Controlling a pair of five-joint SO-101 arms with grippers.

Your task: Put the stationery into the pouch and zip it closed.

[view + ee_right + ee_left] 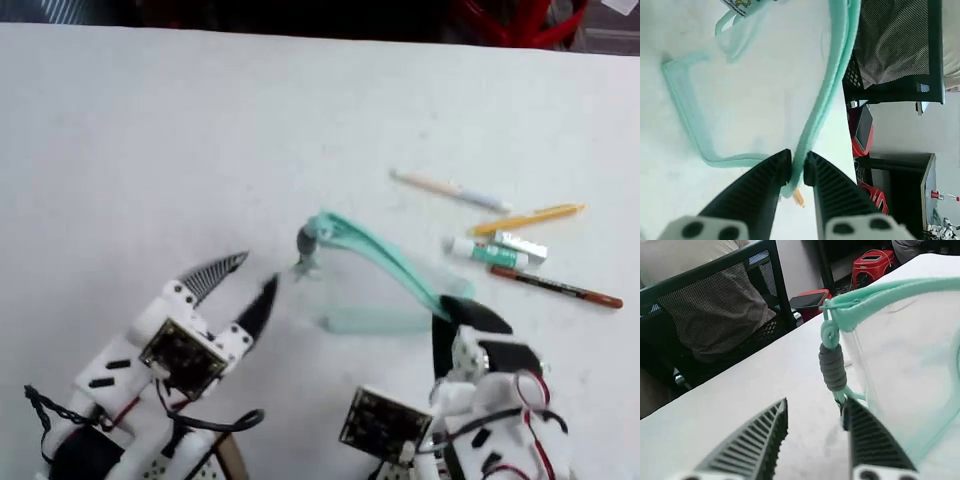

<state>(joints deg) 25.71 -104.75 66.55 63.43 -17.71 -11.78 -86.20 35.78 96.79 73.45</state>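
- White table [150, 120] lies under both my arms, with a mesh chair [715, 305] behind it
- My right gripper [797, 155] is pinching the green zipper edge of the clear pouch [385, 262]
- My left gripper [815, 405] stands spread, one finger just beside the grey zipper pull [832, 365]
- Stationery [490, 252], pens and a small tube, lies loose on the table near the pouch, outside it

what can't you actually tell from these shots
Left wrist view: whether the left gripper touches the zipper pull; its finger overlaps the cord.
High view: what the white-and-teal items beside the pens are; too blurred.
Right wrist view: far end of the pouch; cut off by the edge.
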